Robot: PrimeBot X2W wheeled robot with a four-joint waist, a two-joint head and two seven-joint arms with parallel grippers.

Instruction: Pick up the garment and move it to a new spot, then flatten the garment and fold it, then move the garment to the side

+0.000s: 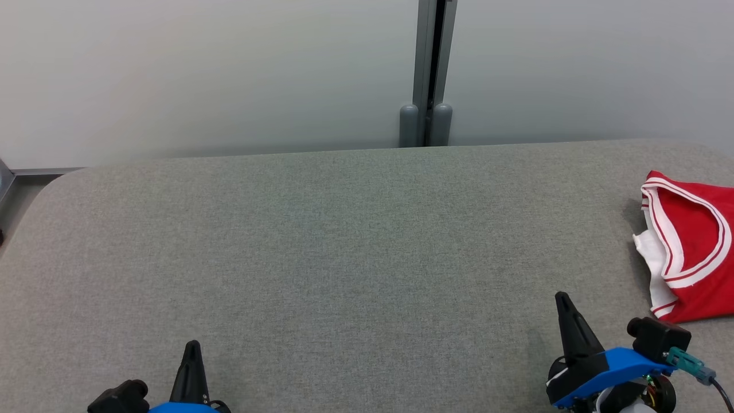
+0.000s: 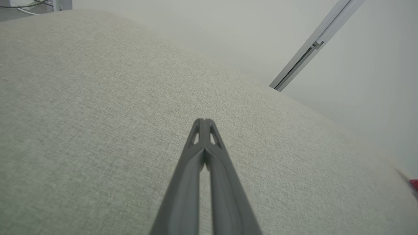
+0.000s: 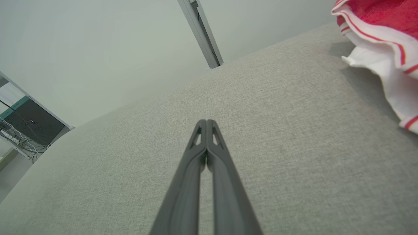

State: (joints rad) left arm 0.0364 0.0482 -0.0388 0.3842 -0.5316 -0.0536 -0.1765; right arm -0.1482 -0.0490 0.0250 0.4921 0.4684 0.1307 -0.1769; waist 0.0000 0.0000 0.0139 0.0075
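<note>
The garment point(image 1: 697, 252) is red with white striped trim and lies bunched at the right edge of the grey padded table point(image 1: 344, 241). In the right wrist view the garment point(image 3: 385, 36) fills the upper right corner. My right gripper point(image 1: 565, 304) hovers low at the front right, left of the garment and apart from it, its fingers point(image 3: 206, 125) pressed together on nothing. Over the front left of the table my left gripper point(image 1: 192, 347) is shut and empty too, its fingertips point(image 2: 203, 123) touching. A sliver of the red garment point(image 2: 413, 183) peeks in at the left wrist view's right edge.
A pale wall with a grey vertical post point(image 1: 427, 74) stands right behind the table's far edge. Beyond the table's rounded left corner stands dark equipment with cables point(image 3: 26, 125).
</note>
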